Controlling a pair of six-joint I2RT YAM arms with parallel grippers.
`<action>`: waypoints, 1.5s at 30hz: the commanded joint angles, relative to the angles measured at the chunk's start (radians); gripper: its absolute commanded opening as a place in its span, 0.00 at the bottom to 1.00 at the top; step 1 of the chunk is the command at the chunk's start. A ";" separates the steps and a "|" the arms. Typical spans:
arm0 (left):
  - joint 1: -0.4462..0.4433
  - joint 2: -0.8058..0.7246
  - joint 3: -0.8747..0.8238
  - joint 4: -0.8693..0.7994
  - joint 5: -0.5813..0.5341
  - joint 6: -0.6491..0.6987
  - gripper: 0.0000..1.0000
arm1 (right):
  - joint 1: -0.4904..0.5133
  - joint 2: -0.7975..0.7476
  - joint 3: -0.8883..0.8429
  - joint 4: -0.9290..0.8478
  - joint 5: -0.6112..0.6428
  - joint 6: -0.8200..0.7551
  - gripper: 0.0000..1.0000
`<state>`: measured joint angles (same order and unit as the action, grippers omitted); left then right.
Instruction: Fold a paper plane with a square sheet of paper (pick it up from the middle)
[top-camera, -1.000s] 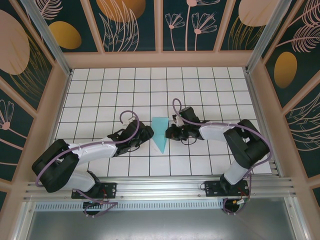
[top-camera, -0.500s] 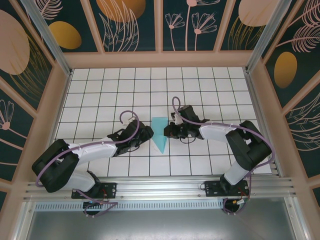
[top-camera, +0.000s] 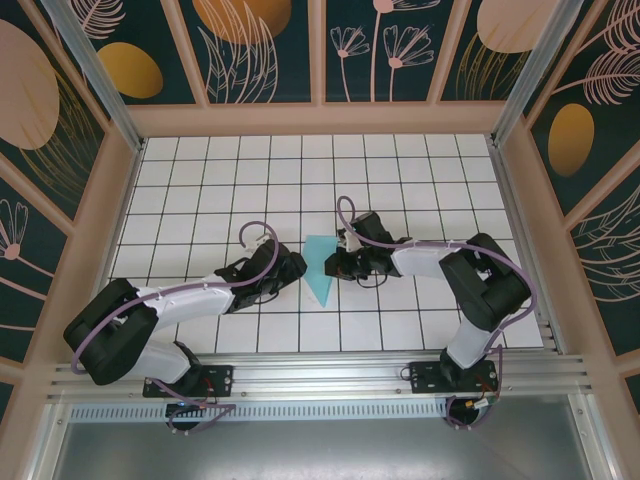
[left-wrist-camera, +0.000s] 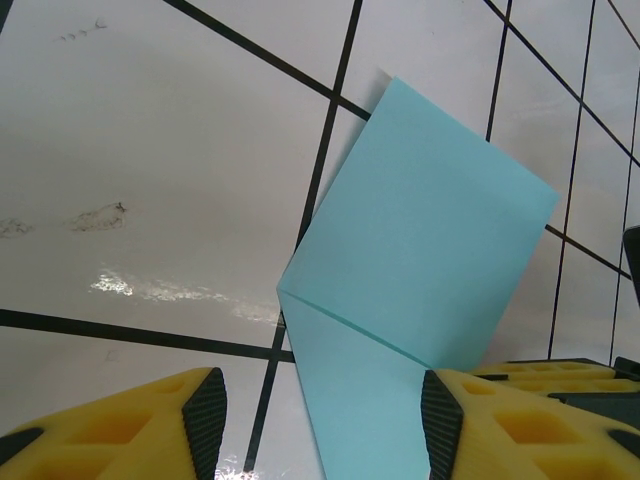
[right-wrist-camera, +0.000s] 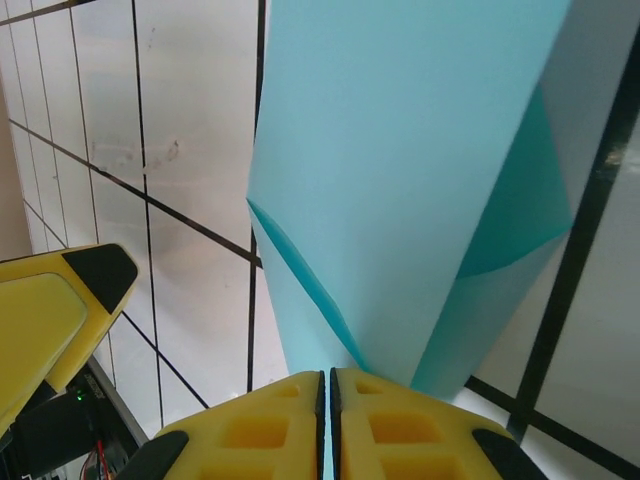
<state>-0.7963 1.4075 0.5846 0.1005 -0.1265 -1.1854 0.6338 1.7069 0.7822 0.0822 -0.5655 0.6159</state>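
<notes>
Turquoise and light, the thin folded paper (top-camera: 319, 268) lies flat in the middle of the white table with black grid lines (top-camera: 200, 180). Its sharp tip points to the near edge, where my arms are bolted. A fold line (left-wrist-camera: 350, 325) runs across it, and a darker turquoise flap (right-wrist-camera: 520, 200) shows along one side. My right gripper (right-wrist-camera: 327, 400) is squeezed tight on the paper's edge, its yellow fingers (right-wrist-camera: 400, 430) pressed together. My left gripper (left-wrist-camera: 322, 420) sits low on the other side with its jaws apart, holding nothing. The near part of the paper reaches in between its two yellow fingertips (left-wrist-camera: 200, 420)
</notes>
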 joint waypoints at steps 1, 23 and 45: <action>0.013 0.014 0.020 -0.001 0.020 0.018 0.58 | -0.018 0.013 -0.028 0.046 0.008 -0.011 0.14; 0.032 0.154 0.063 0.152 0.166 0.026 0.59 | -0.056 0.051 -0.141 0.156 -0.004 0.008 0.14; 0.044 0.244 0.116 0.285 0.296 0.057 0.52 | -0.070 0.060 -0.167 0.172 -0.002 0.000 0.14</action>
<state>-0.7639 1.6428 0.6724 0.3824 0.1612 -1.1629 0.5743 1.7226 0.6434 0.2714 -0.6044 0.6315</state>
